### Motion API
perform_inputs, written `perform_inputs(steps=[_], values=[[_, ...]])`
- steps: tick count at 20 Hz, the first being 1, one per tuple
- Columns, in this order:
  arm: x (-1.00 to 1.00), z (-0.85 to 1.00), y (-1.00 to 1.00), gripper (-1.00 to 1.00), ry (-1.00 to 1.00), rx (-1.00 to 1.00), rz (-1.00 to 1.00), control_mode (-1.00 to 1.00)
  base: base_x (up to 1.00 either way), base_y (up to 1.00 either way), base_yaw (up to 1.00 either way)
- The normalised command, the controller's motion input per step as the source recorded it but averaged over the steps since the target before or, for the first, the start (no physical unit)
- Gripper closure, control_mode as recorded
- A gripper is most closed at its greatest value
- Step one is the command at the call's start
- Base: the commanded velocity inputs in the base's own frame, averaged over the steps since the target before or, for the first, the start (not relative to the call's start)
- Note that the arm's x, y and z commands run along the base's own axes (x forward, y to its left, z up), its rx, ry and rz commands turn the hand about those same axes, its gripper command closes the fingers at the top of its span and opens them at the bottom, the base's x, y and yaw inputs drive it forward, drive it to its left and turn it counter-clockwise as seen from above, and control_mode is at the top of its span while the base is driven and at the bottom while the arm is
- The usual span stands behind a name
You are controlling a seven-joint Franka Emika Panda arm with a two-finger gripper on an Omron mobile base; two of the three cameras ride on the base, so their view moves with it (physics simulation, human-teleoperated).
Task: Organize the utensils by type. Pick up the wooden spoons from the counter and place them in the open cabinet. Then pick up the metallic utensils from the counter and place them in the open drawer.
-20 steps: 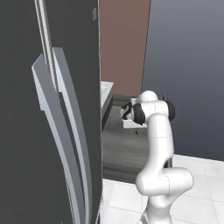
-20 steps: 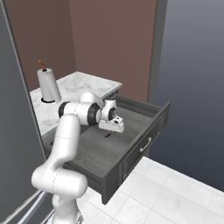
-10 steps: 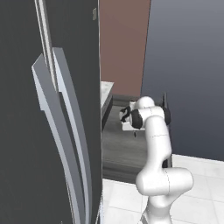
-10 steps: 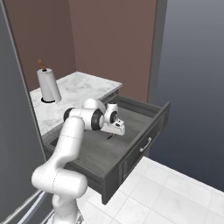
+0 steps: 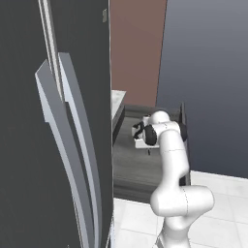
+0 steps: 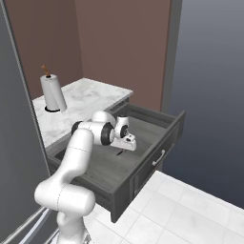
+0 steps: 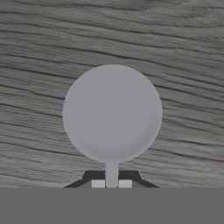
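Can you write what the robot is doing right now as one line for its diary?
step: metal spoon to drawer | gripper: shut on metal spoon | place: over open drawer floor | spoon: not let go yet

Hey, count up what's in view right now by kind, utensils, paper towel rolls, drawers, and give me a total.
Metallic utensils: 1, the round-headed one held in the tool over the open drawer.
Paper towel rolls: 1, on the counter.
Open drawers: 1.
Total: 3.

A kitchen: marble counter with paper-towel roll, open drawer, tall dark fridge door.
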Motion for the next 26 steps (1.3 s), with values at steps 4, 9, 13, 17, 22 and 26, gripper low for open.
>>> perform_inputs(steps=[4, 9, 13, 17, 22, 26], values=[[0.00, -0.34, 0.00, 1.00, 0.00, 0.00, 0.00, -1.00, 0.00, 0.00, 0.00], [0.00, -0.24, 0.00, 1.00, 0.00, 0.00, 0.00, -1.00, 0.00, 0.00, 0.00], [-0.06, -0.13, 0.00, 1.00, 0.00, 0.00, 0.00, -1.00, 0.00, 0.00, 0.00], [-0.21, 0.00, 0.01, -1.00, 0.00, 0.00, 0.00, -1.00, 0.00, 0.00, 0.00], [-0.22, 0.15, 0.00, -1.00, 0.00, 0.00, 0.00, -1.00, 0.00, 0.00, 0.00], [-0.32, 0.35, 0.00, -1.00, -0.01, 0.00, 0.00, -1.00, 0.00, 0.00, 0.00]])
